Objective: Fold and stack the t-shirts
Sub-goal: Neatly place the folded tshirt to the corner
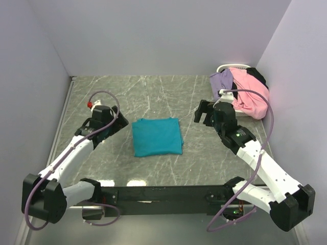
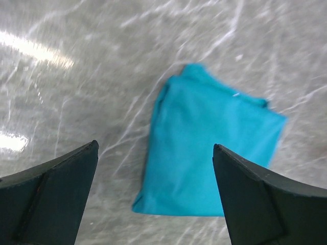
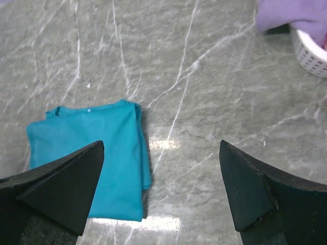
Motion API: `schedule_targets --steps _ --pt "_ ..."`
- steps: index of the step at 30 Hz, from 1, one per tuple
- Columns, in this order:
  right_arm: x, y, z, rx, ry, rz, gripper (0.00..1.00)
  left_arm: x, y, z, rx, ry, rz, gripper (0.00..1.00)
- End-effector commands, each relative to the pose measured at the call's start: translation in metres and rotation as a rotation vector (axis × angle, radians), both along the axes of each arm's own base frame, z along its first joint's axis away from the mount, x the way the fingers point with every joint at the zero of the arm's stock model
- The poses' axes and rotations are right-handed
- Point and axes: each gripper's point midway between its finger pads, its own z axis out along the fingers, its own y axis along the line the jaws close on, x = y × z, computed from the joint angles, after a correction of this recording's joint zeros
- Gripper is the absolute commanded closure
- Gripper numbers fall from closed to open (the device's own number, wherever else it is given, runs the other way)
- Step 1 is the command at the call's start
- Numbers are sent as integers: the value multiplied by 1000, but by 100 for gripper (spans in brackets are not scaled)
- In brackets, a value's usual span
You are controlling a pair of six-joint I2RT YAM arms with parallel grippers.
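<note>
Jaws stand wide and empty on both the left gripper and the right gripper. The teal t-shirt lies folded flat on the table between the two claws, just right of the left one and left of the right one, touching neither. It is close to square, a little wider across than deep. Beyond and to the right of the right claw stands the white basket, holding a lavender t-shirt, a pink t-shirt and a black t-shirt in a loose heap. The right arm is much nearer to it, so fetching the next shirt probably falls to that side.
</note>
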Motion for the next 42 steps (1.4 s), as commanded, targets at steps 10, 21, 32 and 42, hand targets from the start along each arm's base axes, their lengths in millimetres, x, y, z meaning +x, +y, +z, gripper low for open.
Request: schedule_targets --steps 10,21,32,42 --pt "5 21 -31 -18 96 100 0 -11 -22 -64 -79 80 -90 1" --pt "5 23 -49 -30 150 102 0 -20 -65 -92 -253 98 -238 0" --pt "8 22 -57 -55 175 100 0 -25 -137 -134 -213 229 -354 14" --pt "10 18 -70 -78 200 97 0 79 -153 -99 -69 130 -362 99"
